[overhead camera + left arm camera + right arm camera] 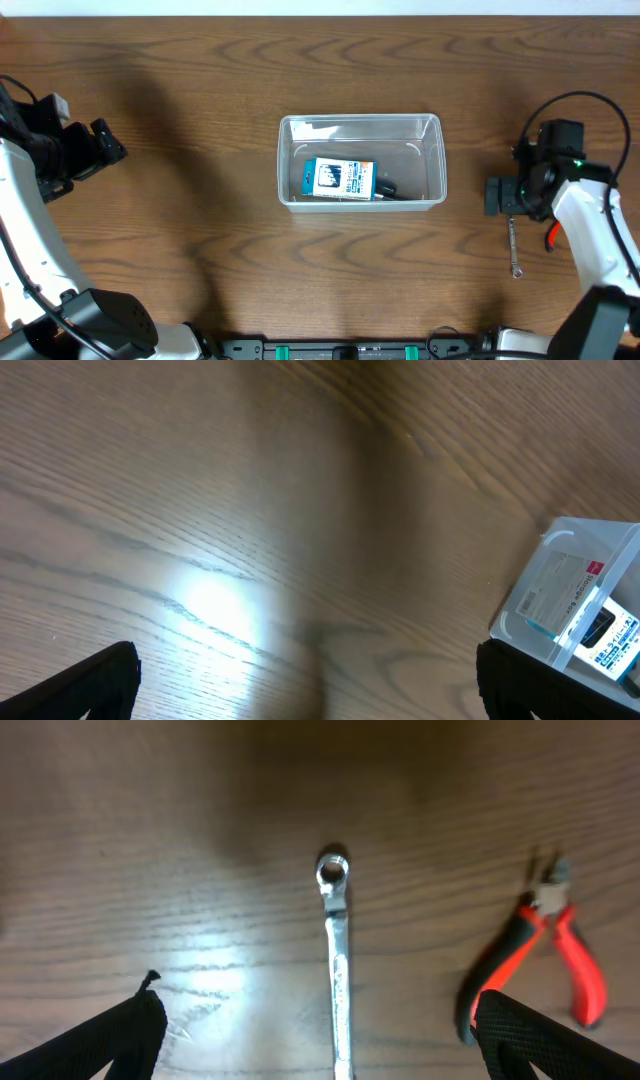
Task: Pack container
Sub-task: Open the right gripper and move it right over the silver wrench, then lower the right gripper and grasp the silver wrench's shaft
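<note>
right gripper [503,196] hangs spread wide over a wrench [337,950], its lower end cut off in the wrist view, while left gripper [103,150], also spread, sits well apart from the container [360,123] in the middle.

The clear rectangular container [360,120] rests upright at the table's [200,100] centre, holding a blue-white box [338,179].

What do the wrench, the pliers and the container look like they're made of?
Wrench: likely steel, polished, it glints silver. Pliers: grey metal nose, red and black grips, probably rubbery plastic. Container: clear glossy plastic, the box inside shows through.
</note>
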Controlling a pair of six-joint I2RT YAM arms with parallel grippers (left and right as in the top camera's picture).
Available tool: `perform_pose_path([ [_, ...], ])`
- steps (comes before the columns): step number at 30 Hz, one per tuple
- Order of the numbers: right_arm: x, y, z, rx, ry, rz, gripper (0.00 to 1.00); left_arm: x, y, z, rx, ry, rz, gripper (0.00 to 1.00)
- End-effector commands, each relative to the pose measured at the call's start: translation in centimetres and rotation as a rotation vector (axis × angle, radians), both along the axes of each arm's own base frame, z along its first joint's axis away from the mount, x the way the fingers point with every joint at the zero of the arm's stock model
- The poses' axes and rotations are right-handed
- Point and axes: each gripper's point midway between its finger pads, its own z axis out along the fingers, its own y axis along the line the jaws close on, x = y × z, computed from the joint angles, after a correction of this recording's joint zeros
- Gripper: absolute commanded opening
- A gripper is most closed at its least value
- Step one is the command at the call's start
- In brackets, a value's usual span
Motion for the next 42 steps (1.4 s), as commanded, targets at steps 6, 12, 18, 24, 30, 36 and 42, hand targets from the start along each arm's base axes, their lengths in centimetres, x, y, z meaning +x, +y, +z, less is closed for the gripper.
perform_pose_path([
  [6,-3.8,0.4,-1.4,0.033,0.170,-0.021,0.99,0.0,0.0,0.1,-0.005,-0.005,-0.012,0.98],
  [12,-5.2,-0.5,-1.3,-0.023,0.228,-0.055,0.99,0.0,0.0,0.1,-0.004,-0.005,-0.012,0.98],
  [18,-5.4,-2.2,-1.1,-0.094,0.241,-0.024,0.99,0.0,0.0,0.1,-0.004,-0.005,-0.012,0.98],
  [24,-5.4,-2.2,-1.2,-0.071,0.236,-0.011,0.99,0.0,0.0,0.1,-0.004,-0.005,-0.012,0.98],
  [30,-3.4,-1.0,-1.5,0.001,0.156,0.054,0.99,0.0,0.0,0.1,-0.005,-0.005,-0.012,0.98],
  [36,-2.2,-1.3,-2.2,-0.006,0.128,0.054,0.99,0.0,0.0,0.1,-0.004,-0.005,-0.012,0.98],
  [42,-2.6,-1.2,-4.2,0.010,0.201,0.092,0.99,0.0,0.0,0.1,-0.004,-0.005,-0.012,0.98],
])
